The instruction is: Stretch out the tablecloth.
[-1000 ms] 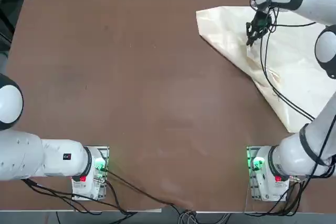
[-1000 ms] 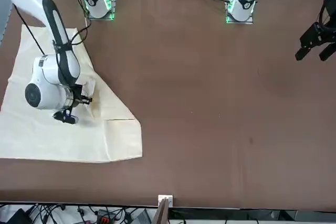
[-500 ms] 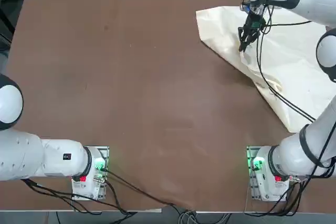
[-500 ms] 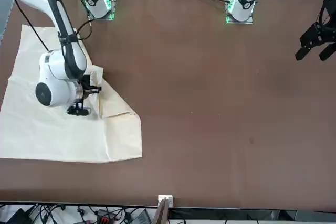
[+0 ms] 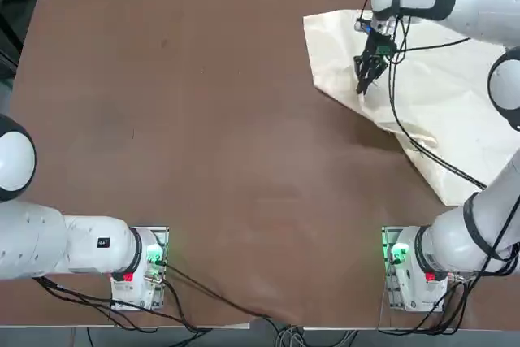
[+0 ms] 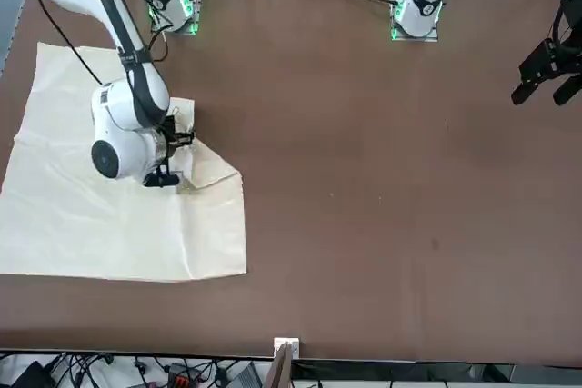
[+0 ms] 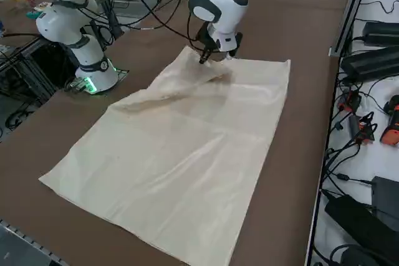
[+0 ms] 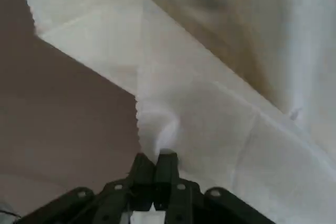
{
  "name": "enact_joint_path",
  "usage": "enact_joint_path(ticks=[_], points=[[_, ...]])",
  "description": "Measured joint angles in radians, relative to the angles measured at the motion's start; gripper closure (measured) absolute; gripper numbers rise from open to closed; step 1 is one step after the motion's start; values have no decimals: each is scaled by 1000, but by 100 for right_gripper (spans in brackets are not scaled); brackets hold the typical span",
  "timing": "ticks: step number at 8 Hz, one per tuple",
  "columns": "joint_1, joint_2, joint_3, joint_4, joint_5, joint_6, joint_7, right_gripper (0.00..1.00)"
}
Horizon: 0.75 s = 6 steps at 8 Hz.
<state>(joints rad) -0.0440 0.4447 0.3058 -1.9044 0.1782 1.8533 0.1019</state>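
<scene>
The cream-white tablecloth (image 5: 459,99) lies at the table's far right, with one part still folded over itself. My right gripper (image 5: 362,86) is over the cloth's left side, shut on a pinched corner of the folded layer. The right wrist view shows the two fingers (image 8: 167,167) pressed together on a small peak of the tablecloth (image 8: 220,114), with bare brown tabletop beside it. In the front view the gripper (image 6: 171,180) holds the fold up slightly from the tablecloth (image 6: 82,224). From the right side, the gripper (image 7: 202,59) stands at the tablecloth's (image 7: 187,147) far edge.
The brown tabletop (image 5: 203,119) stretches bare to the left of the cloth. The parked left arm's gripper (image 6: 546,74) hangs at the opposite side. Cables and boxes (image 7: 368,60) lie beyond the table's far edge (image 7: 340,35). My arm's cables (image 5: 406,132) trail across the cloth.
My right gripper has moved left and a little toward the robot's side, dragging the pinched corner along. The folded layer has shifted and opened with it.
</scene>
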Motion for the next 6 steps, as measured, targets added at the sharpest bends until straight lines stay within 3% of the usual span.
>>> enact_joint_path(ticks=[3, 6], points=[[14, -1, 55, -29, 28, 0, 1, 98], [52, -1, 60, -68, 58, 0, 1, 97]])
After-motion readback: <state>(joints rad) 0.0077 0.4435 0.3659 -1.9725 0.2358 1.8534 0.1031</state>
